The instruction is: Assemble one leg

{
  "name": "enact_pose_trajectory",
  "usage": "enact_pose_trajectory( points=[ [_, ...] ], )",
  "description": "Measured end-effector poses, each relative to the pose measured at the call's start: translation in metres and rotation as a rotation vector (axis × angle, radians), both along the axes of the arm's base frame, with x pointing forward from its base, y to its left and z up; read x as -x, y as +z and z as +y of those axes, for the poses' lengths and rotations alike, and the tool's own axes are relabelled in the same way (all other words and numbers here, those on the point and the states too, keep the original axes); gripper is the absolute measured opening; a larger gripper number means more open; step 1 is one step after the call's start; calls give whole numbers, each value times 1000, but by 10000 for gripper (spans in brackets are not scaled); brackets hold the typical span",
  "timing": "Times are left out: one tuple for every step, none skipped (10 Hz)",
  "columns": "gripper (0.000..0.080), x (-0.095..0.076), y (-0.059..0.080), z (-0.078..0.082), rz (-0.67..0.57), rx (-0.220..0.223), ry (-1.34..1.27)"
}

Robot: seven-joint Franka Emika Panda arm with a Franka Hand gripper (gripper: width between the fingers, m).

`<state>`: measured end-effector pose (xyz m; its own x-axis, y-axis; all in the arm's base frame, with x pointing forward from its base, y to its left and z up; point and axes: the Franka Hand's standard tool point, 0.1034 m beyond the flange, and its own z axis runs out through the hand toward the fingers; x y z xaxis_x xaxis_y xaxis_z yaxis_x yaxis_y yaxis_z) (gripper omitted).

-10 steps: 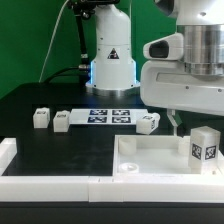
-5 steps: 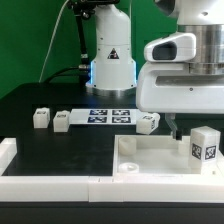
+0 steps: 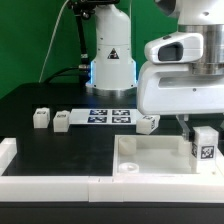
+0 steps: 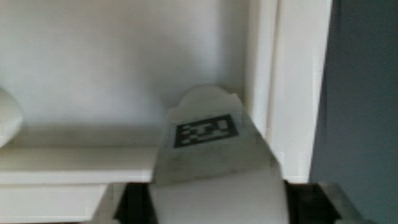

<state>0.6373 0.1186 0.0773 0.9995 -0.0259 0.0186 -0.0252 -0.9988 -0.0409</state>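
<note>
Exterior view shows the leg [image 3: 205,143] standing in the white tray [image 3: 135,160] under the gripper [image 3: 192,126], whose opening I cannot tell, so a crooked drop could tip it over.

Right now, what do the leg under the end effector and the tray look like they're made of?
Leg: probably white plastic, matte, with a black-and-white printed tag on its side. Tray: same plain white look, smooth with straight, square edges, likely moulded or printed plastic.
</note>
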Motion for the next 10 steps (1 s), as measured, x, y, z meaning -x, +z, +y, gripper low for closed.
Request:
enact_pose_trajectory(
  points=[
    [290,0,0,0,2,-1,-42],
    [290,0,0,0,2,-2,-52],
    [290,0,0,0,7,-8,-137],
    [290,0,0,-1,12,-15,-287],
    [290,0,0,-5,14,-20,-413],
    [290,3,0,-14,12,-17,-508],
    [291,4,0,-21,13,-12,-608],
    [295,4,0,-25,14,-5,-708],
    [301,5,0,-29,13,5,-753],
    [301,5,0,-32,13,13,-797]
  ],
)
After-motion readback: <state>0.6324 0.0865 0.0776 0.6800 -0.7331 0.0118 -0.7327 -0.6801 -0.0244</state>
